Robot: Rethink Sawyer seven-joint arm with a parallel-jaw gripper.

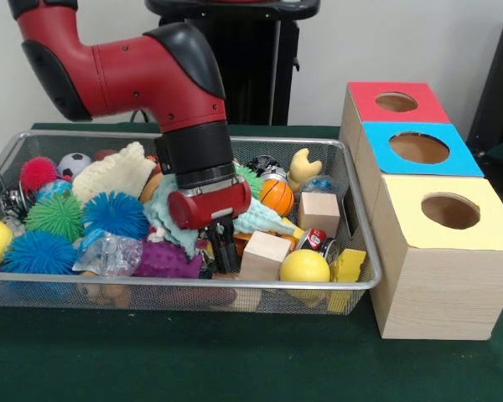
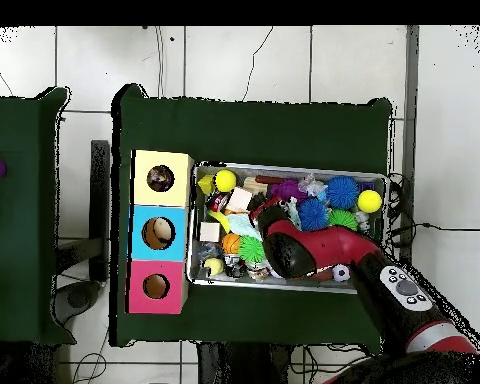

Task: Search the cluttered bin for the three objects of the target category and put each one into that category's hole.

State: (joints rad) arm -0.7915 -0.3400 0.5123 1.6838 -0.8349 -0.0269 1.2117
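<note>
**Gripper down in the toy heap**

The bin (image 1: 365,251) sits on the green table (image 1: 235,360) and is full of toys. The rope balls are hard to find: I cannot pick one out in the heap from either view.

The red arm (image 1: 151,75) bends down into the middle of the bin. Its gripper (image 1: 222,247) is pushed in among the toys near the bin's front wall. The jaws are closed, but toys crowd round the tip, so I cannot tell if they hold anything.

Seen from the front, a wood block (image 1: 264,251) lies just beside the jaws on the picture's right. A yellow ball (image 1: 304,266) comes next, touching the block. Past it, a yellow flat piece (image 1: 348,266) leans in the bin's corner. A small basketball (image 1: 277,197) and a second block (image 1: 318,209) lie behind those.

On the other side of the jaws, a purple knobbly toy (image 1: 163,260) is close by. A clear crinkly thing (image 1: 109,251) lies next to it. Farther out are two blue spiky balls (image 1: 115,213), a green one (image 1: 54,216) and a pink one (image 1: 38,172).

Well apart from the jaws, outside the bin on the picture's right, three boxes stand in a row touching each other. Each has a round hole on top. The yellow box (image 1: 486,226) is nearest, then the blue box (image 1: 377,138), then the red box (image 1: 365,94).
</note>
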